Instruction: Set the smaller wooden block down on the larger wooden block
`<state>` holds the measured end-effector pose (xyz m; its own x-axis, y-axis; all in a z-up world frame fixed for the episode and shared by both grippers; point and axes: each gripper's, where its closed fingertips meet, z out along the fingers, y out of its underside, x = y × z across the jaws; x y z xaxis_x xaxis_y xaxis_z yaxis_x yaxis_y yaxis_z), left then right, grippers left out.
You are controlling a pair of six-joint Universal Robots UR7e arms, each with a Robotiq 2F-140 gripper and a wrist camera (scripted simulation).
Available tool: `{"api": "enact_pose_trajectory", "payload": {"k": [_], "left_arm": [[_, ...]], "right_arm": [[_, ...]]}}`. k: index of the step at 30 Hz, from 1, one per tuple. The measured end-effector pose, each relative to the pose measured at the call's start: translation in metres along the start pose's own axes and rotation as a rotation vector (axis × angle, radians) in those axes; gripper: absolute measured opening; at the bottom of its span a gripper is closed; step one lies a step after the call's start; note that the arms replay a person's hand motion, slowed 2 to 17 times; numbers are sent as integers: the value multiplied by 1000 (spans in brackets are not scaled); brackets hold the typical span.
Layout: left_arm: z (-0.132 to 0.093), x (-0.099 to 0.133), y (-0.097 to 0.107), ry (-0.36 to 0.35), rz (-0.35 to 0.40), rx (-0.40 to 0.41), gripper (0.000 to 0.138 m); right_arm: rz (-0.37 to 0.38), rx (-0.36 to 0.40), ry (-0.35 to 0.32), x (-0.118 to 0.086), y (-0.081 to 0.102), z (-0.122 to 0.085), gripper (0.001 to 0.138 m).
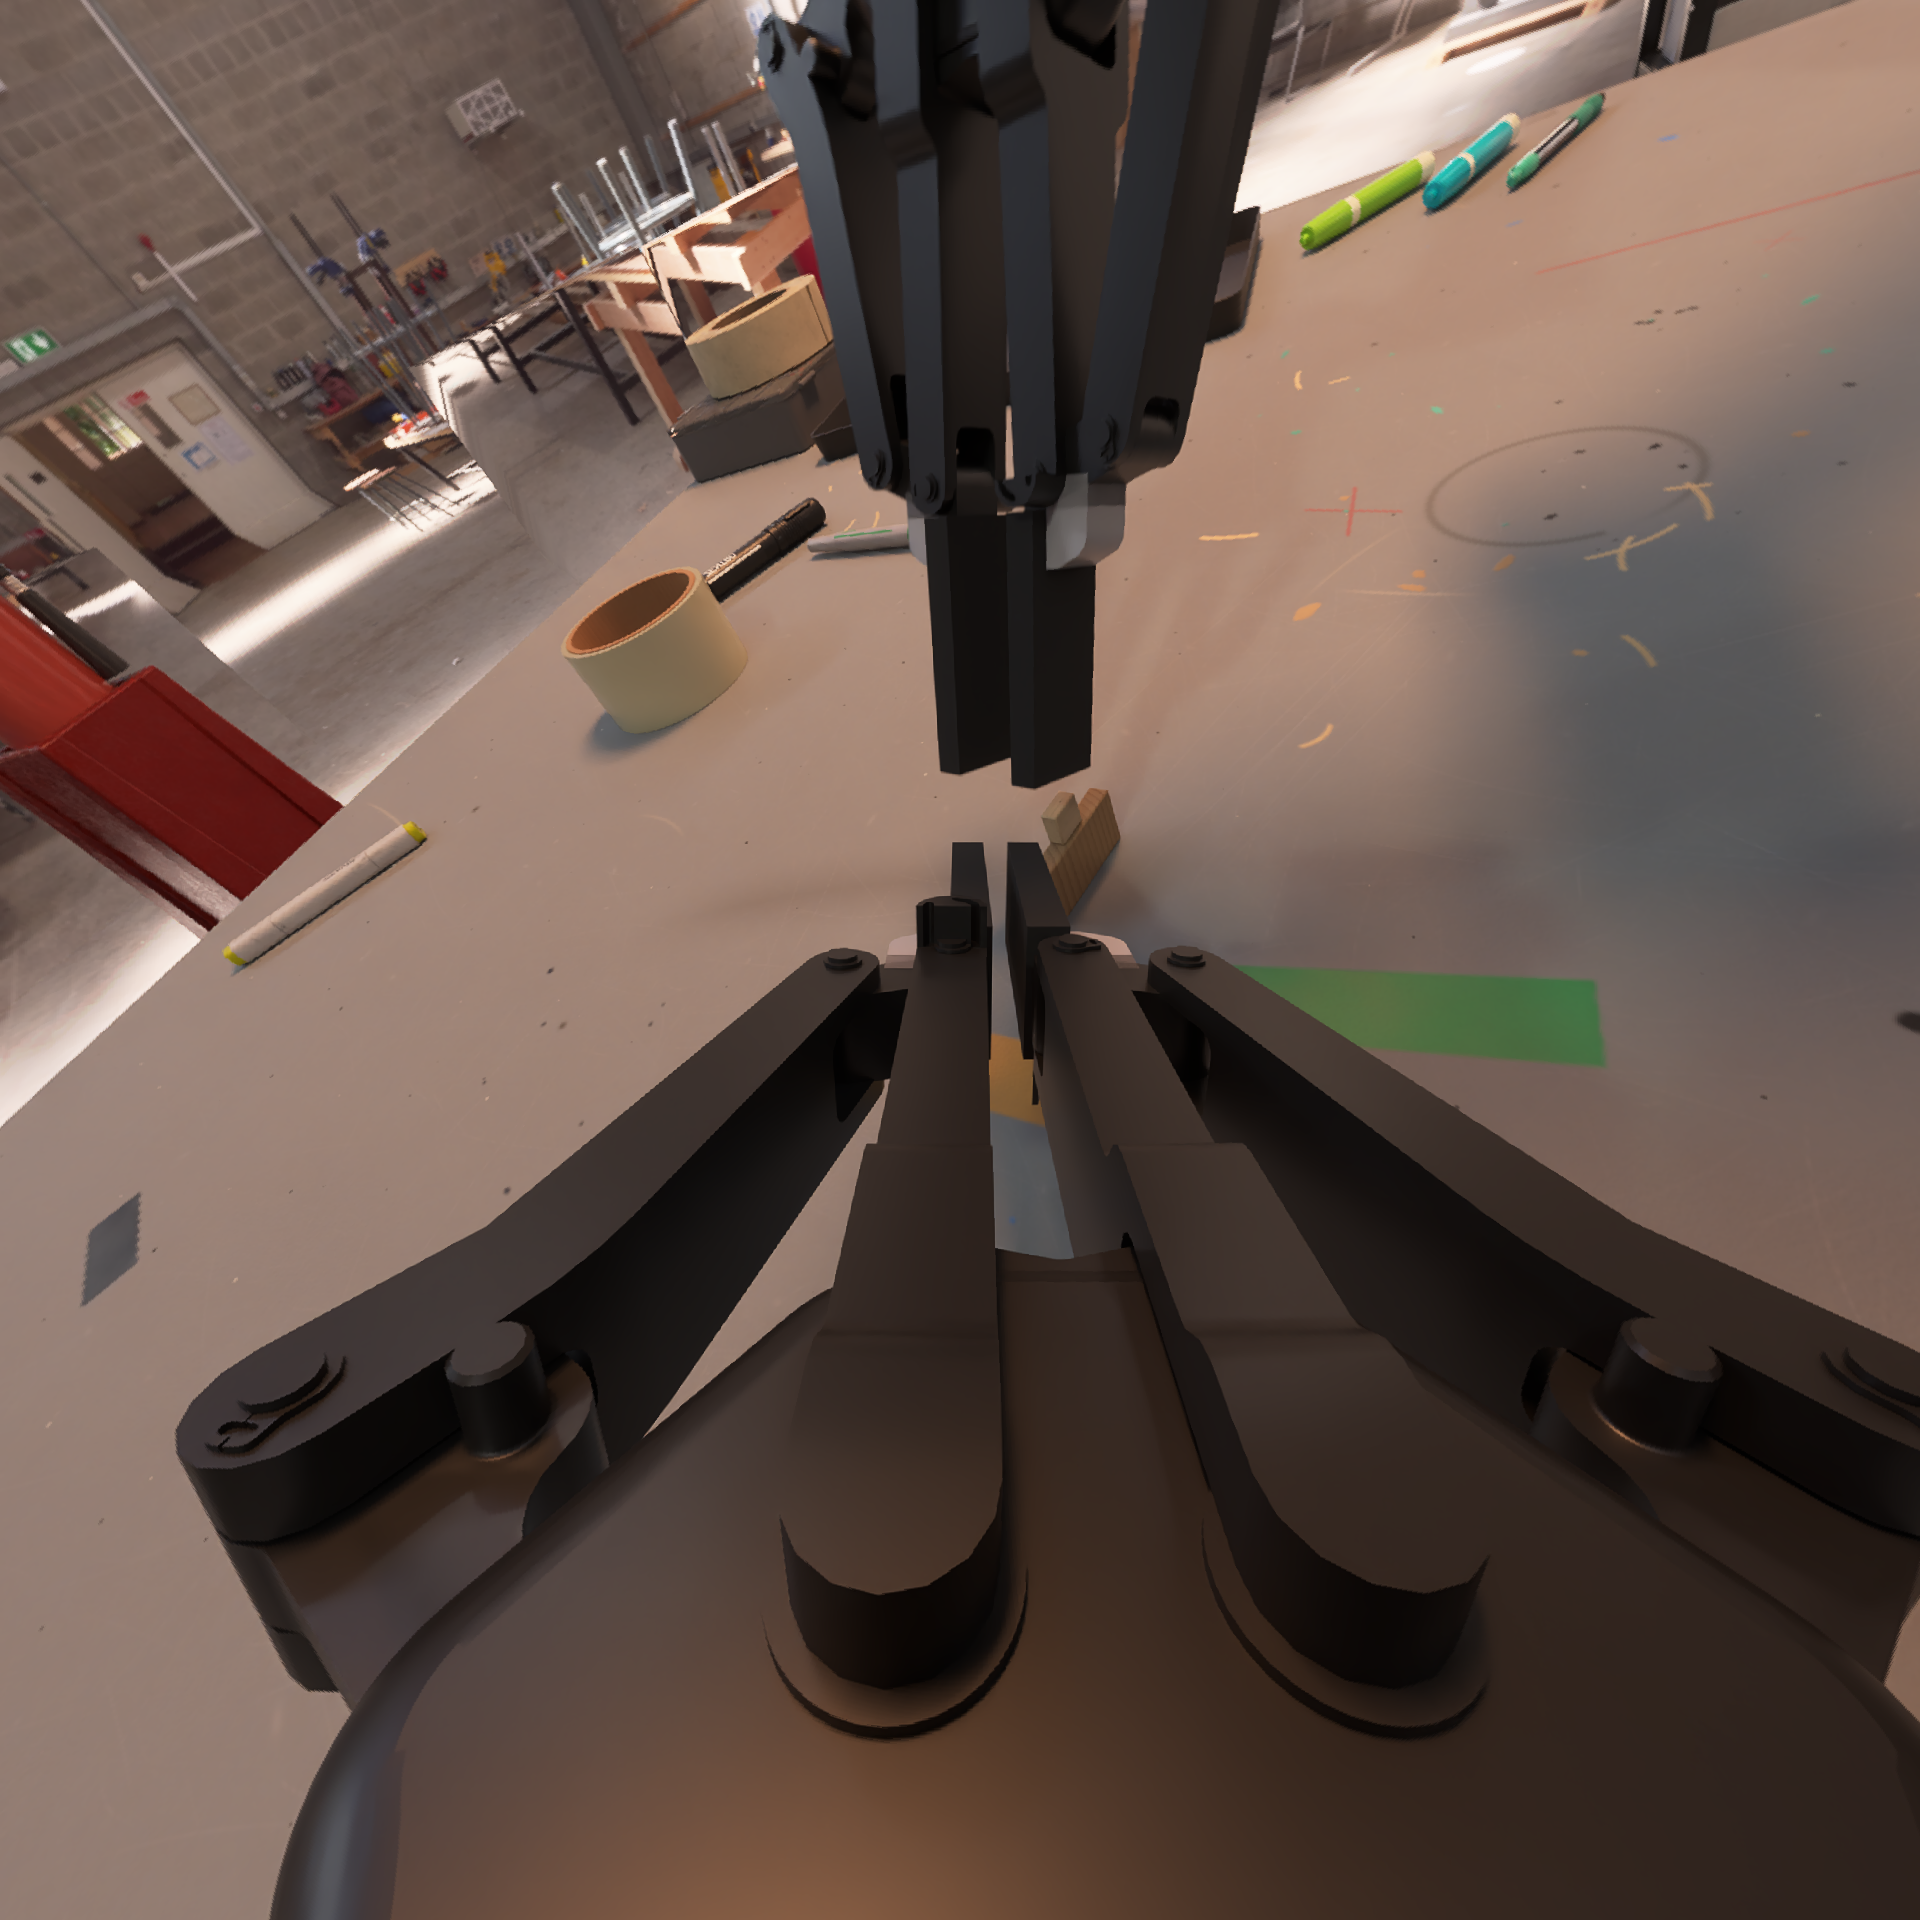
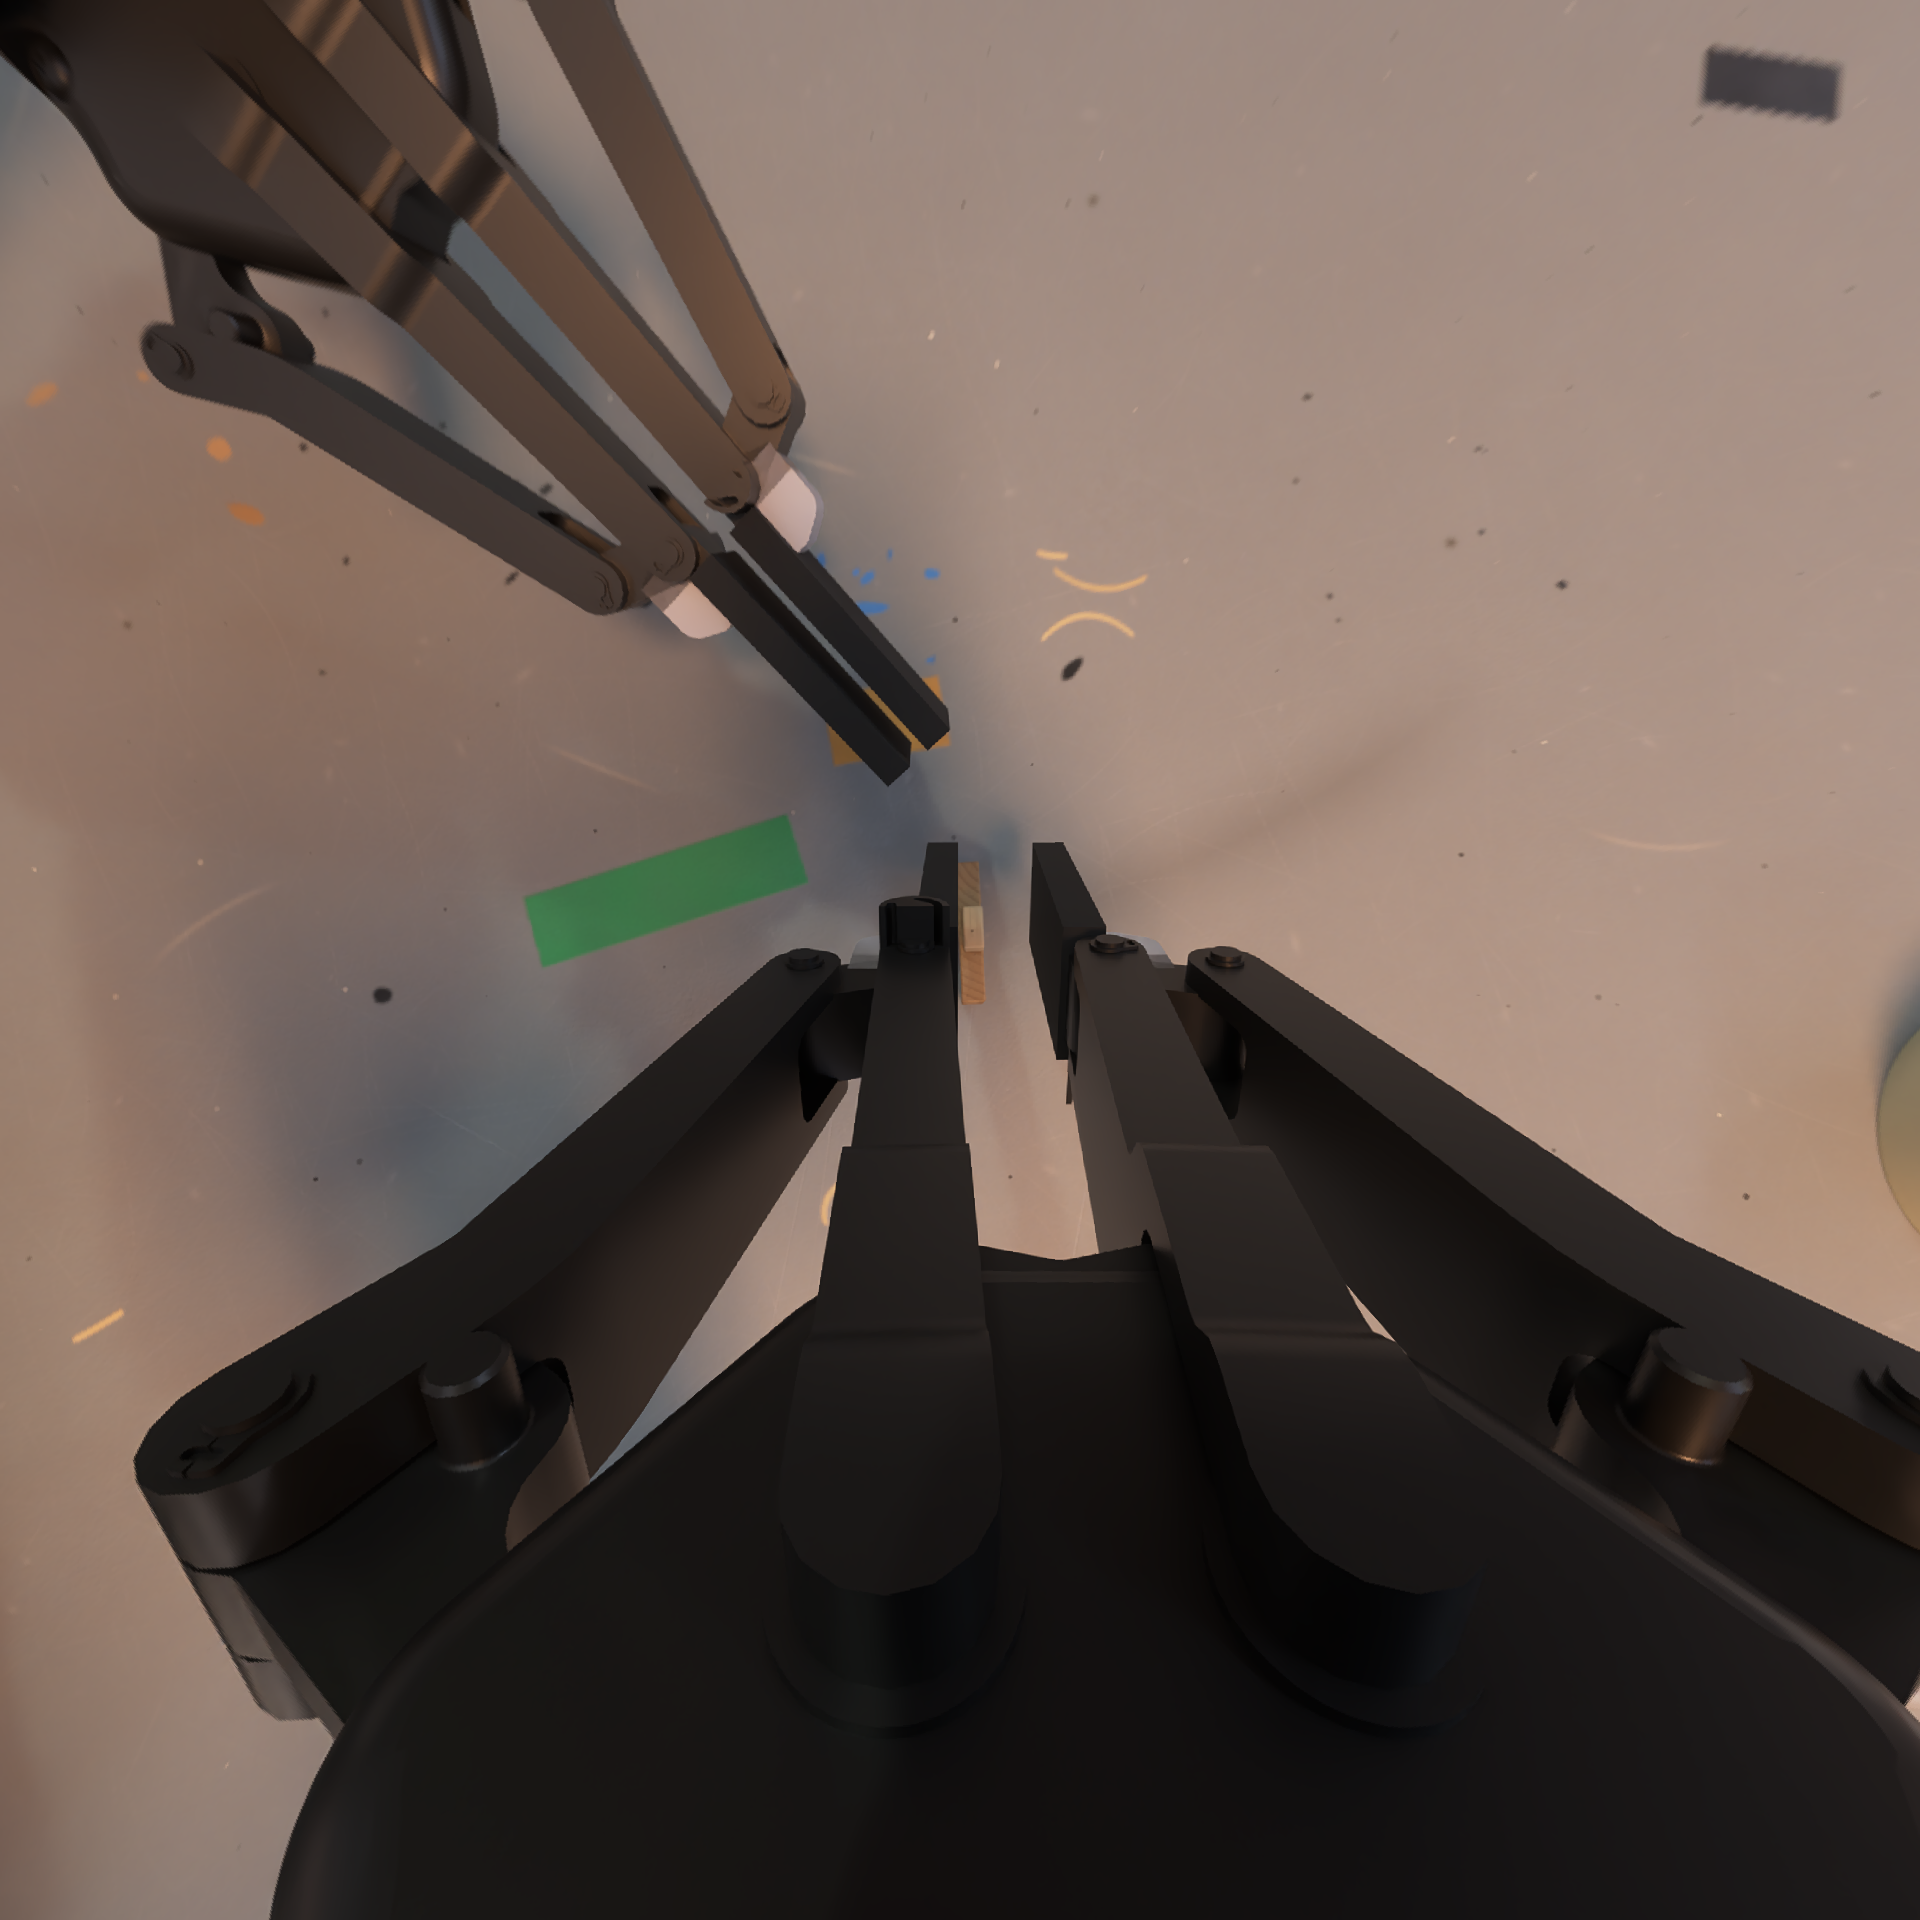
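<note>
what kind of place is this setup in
Most likely a workshop or industrial hall. Behind the scuffed, paint-marked work table stand wooden workbenches against a grey block wall, and masking tape rolls and marker pens lie on the table.

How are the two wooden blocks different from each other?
The smaller wooden block is pale cream; the larger wooden block is a warmer tan with grain lines. The smaller one is short and stubby; the larger is long and flat. The smaller sits on top; the larger lies on the table. Both are free of any pincer.
</note>
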<state>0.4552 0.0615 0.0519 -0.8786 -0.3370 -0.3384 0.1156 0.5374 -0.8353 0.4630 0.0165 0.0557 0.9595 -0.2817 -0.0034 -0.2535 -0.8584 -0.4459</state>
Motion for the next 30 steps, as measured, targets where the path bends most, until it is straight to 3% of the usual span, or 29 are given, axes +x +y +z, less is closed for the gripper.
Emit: {"api": "enact_pose_trajectory", "payload": {"k": [4,11,18,22,30], "left_arm": [[0,-4,-3,-7,-39,15,7],[-1,-14,-13,-6,-151,76,9],[-6,-30,-29,-25,-233,171,10],[-8,-45,-37,-70,-247,225,12],[-9,-71,-50,-150,-237,302,17]], "right_arm": [[24,119,3,5,-8,-15,19],[91,403,-17,13,-23,-52,20],[157,671,-33,25,-24,-93,24],[178,764,-38,32,-17,-109,27],[173,865,-22,42,0,-129,29]]}}
